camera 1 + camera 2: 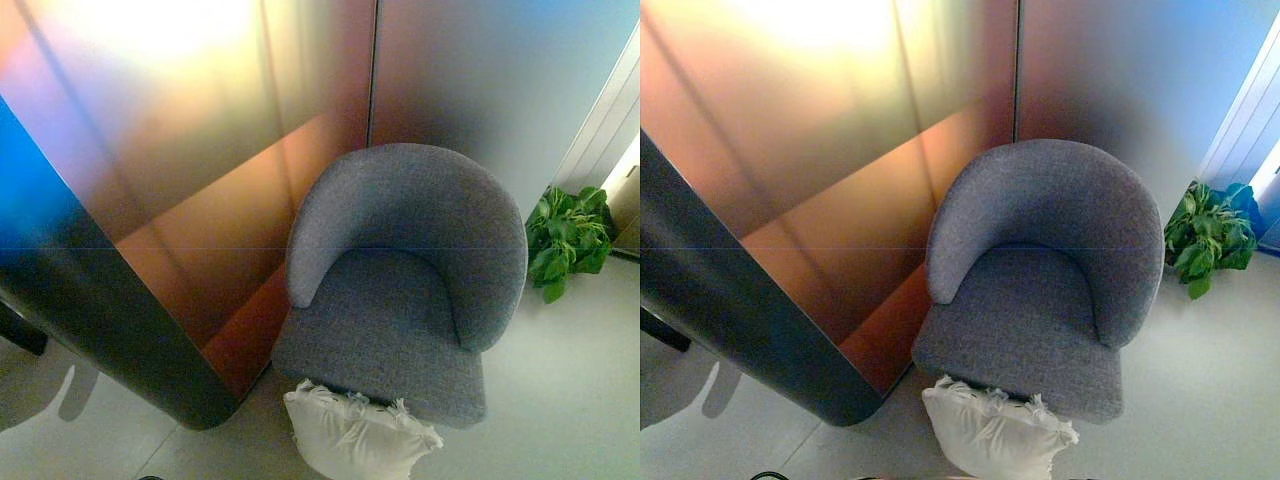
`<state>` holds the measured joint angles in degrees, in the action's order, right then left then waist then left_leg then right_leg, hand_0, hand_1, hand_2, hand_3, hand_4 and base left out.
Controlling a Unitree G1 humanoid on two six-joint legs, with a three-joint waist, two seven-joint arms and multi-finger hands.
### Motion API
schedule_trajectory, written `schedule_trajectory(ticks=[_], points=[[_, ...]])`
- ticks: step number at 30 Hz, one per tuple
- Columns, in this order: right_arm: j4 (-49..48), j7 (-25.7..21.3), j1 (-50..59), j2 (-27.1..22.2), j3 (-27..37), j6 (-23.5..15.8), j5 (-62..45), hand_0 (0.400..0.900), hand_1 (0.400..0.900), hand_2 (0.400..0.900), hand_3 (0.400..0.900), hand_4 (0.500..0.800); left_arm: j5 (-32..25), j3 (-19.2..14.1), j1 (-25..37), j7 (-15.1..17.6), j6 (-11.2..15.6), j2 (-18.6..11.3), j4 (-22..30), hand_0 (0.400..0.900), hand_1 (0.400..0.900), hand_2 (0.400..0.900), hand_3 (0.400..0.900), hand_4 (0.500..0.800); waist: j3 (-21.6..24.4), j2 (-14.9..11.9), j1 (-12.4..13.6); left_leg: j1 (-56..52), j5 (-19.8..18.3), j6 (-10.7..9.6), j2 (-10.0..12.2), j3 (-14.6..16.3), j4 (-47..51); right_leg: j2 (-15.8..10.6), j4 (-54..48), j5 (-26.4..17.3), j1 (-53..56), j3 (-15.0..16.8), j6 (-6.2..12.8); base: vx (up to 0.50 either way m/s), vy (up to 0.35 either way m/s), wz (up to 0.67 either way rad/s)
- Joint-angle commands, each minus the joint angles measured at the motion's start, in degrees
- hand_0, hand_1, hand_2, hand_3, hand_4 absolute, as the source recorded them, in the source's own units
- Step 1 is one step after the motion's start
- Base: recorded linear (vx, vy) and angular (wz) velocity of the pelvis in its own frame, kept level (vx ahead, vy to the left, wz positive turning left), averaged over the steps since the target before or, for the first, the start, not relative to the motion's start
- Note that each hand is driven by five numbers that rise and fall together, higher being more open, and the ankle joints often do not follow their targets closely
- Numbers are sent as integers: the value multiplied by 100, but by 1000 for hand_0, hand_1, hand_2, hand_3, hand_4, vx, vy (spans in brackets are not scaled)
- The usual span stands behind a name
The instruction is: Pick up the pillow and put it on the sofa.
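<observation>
A white pillow with frilled edges lies on the floor, leaning against the front edge of a grey round-backed armchair. The chair's seat is bare. The pillow's lower part is cut off by the bottom of the view. The pillow and chair show the same in the right eye view. Neither hand shows in either view.
A glossy curved wall panel stands close to the chair's left side, ending in a dark rounded corner. A green potted plant sits on the floor to the chair's right. Pale floor extends to the right of the chair.
</observation>
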<state>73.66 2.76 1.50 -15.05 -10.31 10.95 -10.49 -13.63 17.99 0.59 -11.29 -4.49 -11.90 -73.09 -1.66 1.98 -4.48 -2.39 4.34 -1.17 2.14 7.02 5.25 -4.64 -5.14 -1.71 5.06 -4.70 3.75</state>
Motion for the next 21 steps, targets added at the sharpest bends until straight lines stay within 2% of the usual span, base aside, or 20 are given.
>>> schedule_trajectory(ticks=[1, 5, 9, 17, 21], points=[[267, -350, 289, -29, -117, 185, 254, 900, 900, 900, 900, 800, 154, -24, 327, -19, -196, -202, -194, 900, 900, 900, 900, 800, -363, -184, 117, -479, -825, 136, -465, -6, -87, 121, 150, 166, 18, -117, 224, 0, 0, 0], [209, -411, 301, -81, -57, 157, 368, 900, 900, 900, 900, 800, 63, -50, 366, 3, -129, -201, -123, 900, 900, 900, 900, 800, -432, -183, 116, -427, -827, 138, -460, 20, -115, 101, 192, 157, -53, -98, 238, 12, -39, 0], [118, -533, 544, -276, -178, 139, 450, 900, 900, 900, 900, 800, -25, 88, 483, -30, -4, -305, -13, 900, 900, 900, 900, 800, -688, -77, 134, -103, -753, 128, -465, -7, -200, 21, 298, 112, -419, -89, 246, -103, -40, 3], [-37, -785, 1318, -842, -256, -87, 401, 900, 900, 900, 900, 800, -477, 372, 851, -122, 183, -437, 248, 900, 900, 900, 900, 800, -1454, 335, 121, 831, -578, 81, -633, -151, -462, -130, 580, 74, -1351, -8, 183, -171, 40, 3], [-135, -753, 1494, -1080, -249, -217, 266, 900, 900, 900, 900, 800, -738, 392, 924, -234, 333, -562, 377, 900, 900, 900, 900, 800, -1746, 551, 125, 1104, -524, 65, -715, -174, -519, -175, 707, 116, -1648, 8, 158, -108, 51, 5]])
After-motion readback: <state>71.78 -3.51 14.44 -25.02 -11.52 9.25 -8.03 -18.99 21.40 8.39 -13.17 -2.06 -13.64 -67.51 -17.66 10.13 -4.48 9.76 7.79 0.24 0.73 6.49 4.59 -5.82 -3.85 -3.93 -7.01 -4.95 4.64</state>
